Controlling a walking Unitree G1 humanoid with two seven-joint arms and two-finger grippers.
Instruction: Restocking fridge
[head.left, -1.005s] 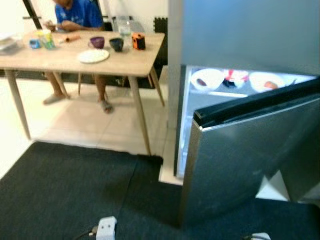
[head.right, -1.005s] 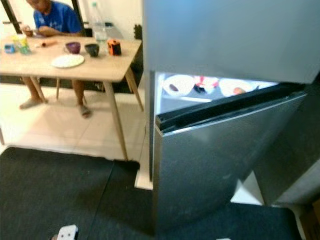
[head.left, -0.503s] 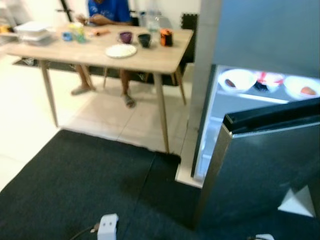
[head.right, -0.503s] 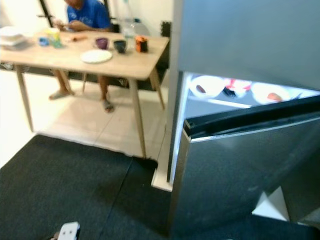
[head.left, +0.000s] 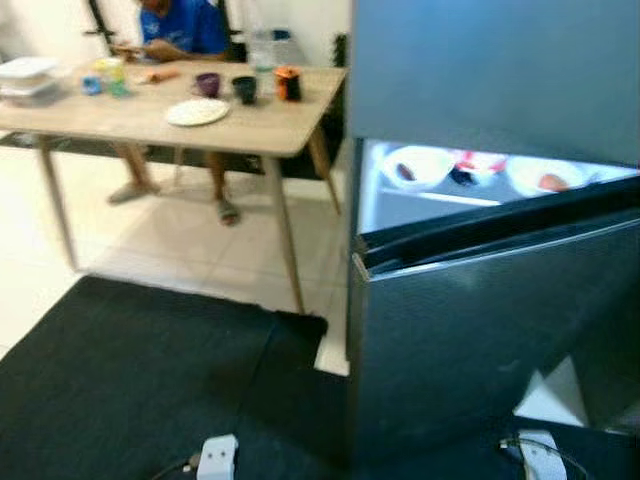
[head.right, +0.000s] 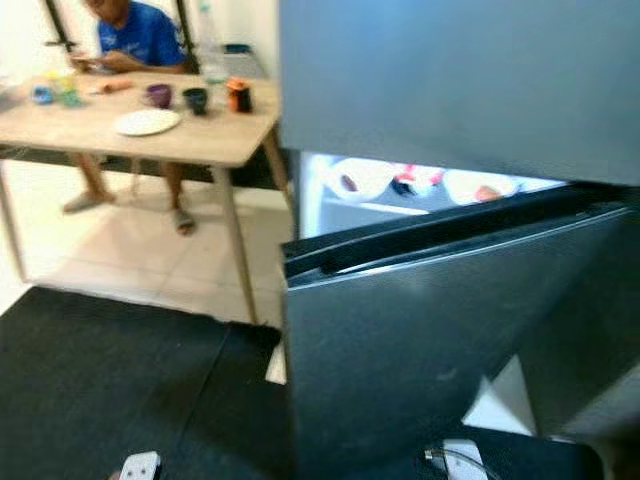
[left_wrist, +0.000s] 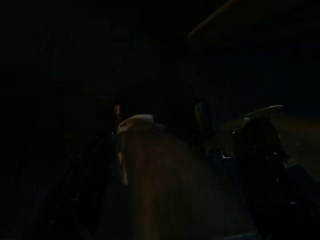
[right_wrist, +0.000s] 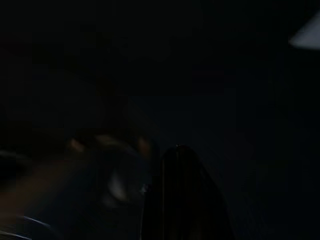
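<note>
The steel fridge (head.left: 490, 70) stands in front of me on the right. Its lower door (head.left: 480, 350) is ajar, swung out toward me. Above the door's top edge, the lit shelf inside holds a white bowl (head.left: 415, 165), a red and white item (head.left: 478, 165) and another white bowl (head.left: 545, 178) with something orange in it. The left arm hangs idle and the right arm is moving up. The left wrist (head.left: 217, 457) and the right wrist (head.left: 535, 455) show at the bottom over the mat. Both wrist views are very dark and only dim shapes can be made out.
A wooden table (head.left: 130, 125) stands at the left with a white plate (head.left: 197, 112), a purple cup (head.left: 207, 84), a dark cup (head.left: 245, 89), an orange cup (head.left: 289, 83) and white containers (head.left: 25, 75). A person (head.left: 180, 25) in blue sits behind it. A black mat (head.left: 130, 380) covers the floor before the fridge.
The view has swung left and then back right, so the whole scene has shifted. My right wrist now shows at the bottom edge. The things themselves look unmoved.
</note>
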